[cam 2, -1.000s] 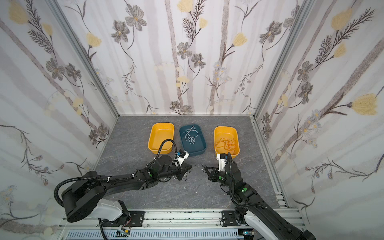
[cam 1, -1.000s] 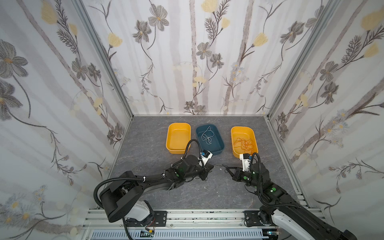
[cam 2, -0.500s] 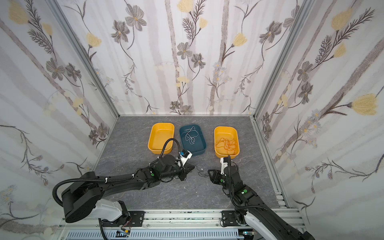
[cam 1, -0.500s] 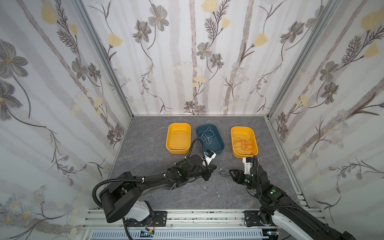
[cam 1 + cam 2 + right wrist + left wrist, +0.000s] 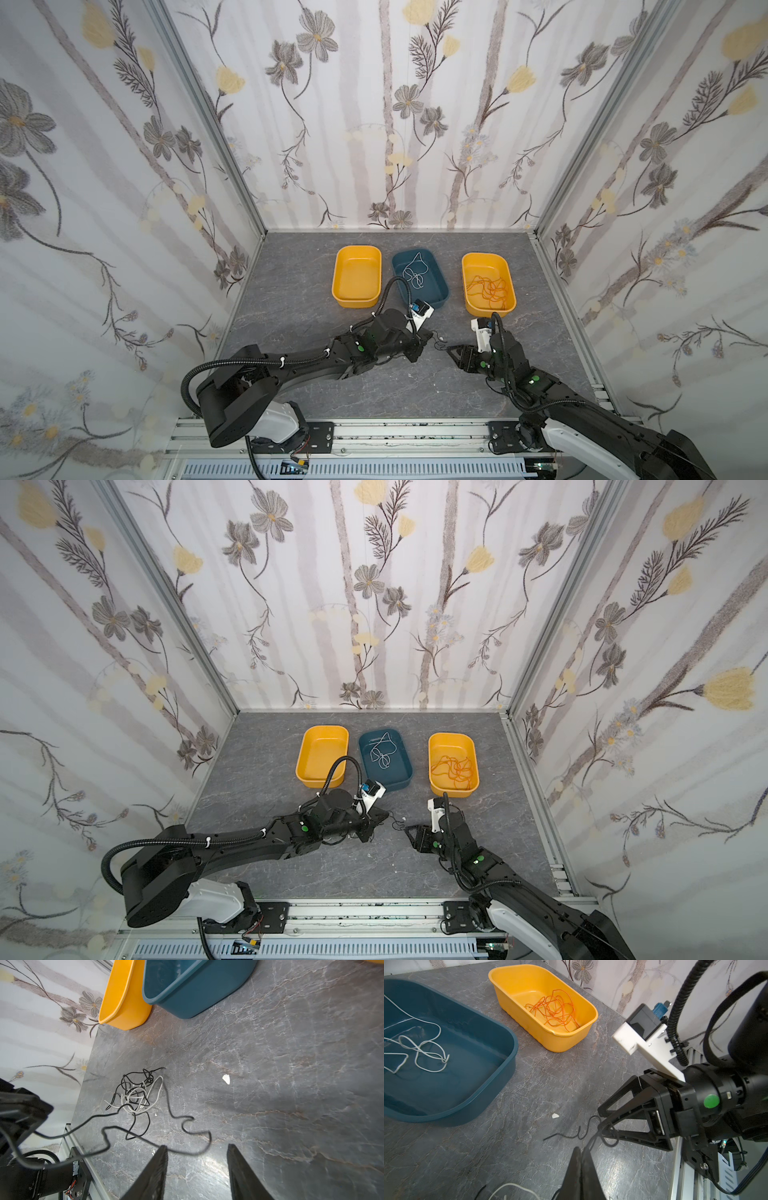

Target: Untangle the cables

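1. A black cable (image 5: 572,1136) is trailing over the table (image 5: 291,1064) from a black-and-white tangle (image 5: 136,1093).
2. The left claw (image 5: 579,1150) is pinching it, jaws closed.
3. The right claw (image 5: 197,1147) is standing wide, holding nothing.
4. An orange cable (image 5: 554,1012) is lying in a yellow tray (image 5: 583,1030), a white cable (image 5: 423,1051) in a blue tray (image 5: 508,1047).

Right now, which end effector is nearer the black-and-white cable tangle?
Left. The left end effector is beside the tangle, pinching a black strand; the right end effector is open, farther off.

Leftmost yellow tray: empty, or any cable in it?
Empty. In both top views the leftmost yellow tray shows only bare yellow floor, with no strands inside.
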Controlling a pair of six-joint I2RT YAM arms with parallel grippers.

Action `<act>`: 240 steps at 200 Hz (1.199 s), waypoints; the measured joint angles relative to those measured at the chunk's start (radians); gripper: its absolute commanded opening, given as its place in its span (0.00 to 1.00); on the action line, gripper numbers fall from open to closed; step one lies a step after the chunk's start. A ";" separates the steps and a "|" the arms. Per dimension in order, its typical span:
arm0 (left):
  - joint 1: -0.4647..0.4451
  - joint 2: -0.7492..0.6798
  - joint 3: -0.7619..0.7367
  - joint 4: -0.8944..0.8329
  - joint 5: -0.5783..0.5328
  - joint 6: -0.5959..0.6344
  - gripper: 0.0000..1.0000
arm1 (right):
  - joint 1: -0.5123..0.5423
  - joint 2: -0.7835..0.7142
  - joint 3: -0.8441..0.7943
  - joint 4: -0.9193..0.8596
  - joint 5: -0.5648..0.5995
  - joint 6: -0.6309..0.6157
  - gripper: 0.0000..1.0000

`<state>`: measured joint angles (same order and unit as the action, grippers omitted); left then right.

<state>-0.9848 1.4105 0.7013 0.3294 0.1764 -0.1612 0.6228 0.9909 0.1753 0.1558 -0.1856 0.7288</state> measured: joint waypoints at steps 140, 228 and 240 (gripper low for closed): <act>-0.001 -0.137 0.040 -0.057 -0.189 -0.087 0.00 | 0.005 -0.031 -0.037 0.096 -0.018 0.019 0.55; 0.000 -0.216 0.106 -0.127 -0.293 -0.206 0.00 | 0.089 0.124 -0.028 0.268 -0.066 -0.020 0.58; 0.000 -0.222 0.108 -0.131 -0.287 -0.210 0.00 | 0.105 0.186 -0.002 0.307 -0.074 -0.044 0.59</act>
<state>-0.9848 1.1885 0.8093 0.1982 -0.1104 -0.3710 0.7273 1.1767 0.1738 0.4629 -0.2596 0.6846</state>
